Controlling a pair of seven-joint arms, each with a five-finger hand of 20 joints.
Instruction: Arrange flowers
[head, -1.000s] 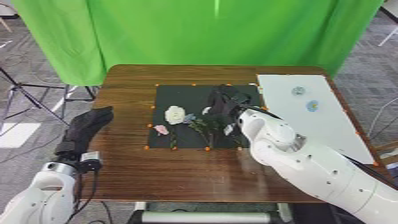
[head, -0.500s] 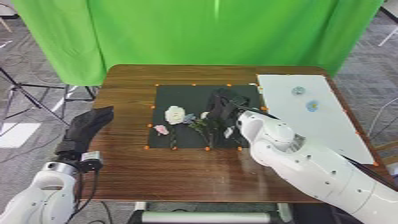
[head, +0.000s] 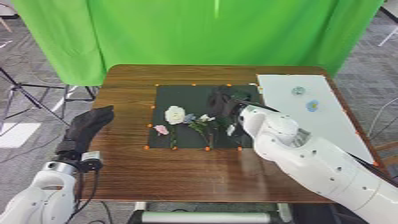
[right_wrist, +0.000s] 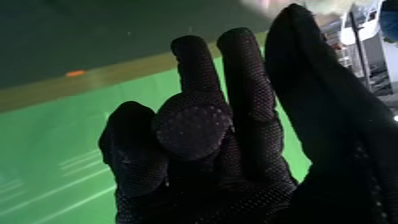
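Over the dark mat (head: 178, 94), the right hand (head: 224, 103) stood just to the right of the small white flower (head: 206, 118) and slightly farther from the robot. The flower's stem ran back toward the robot, among other stems. Another white bloom (head: 230, 130) lay to that hand's left; the left hand (head: 87, 124) was well apart. The right hand's fingers (right_wrist: 242, 75) were loosely extended, pinching nothing visible. Any grasp of the small flower probably called for a leftward, backward reach.
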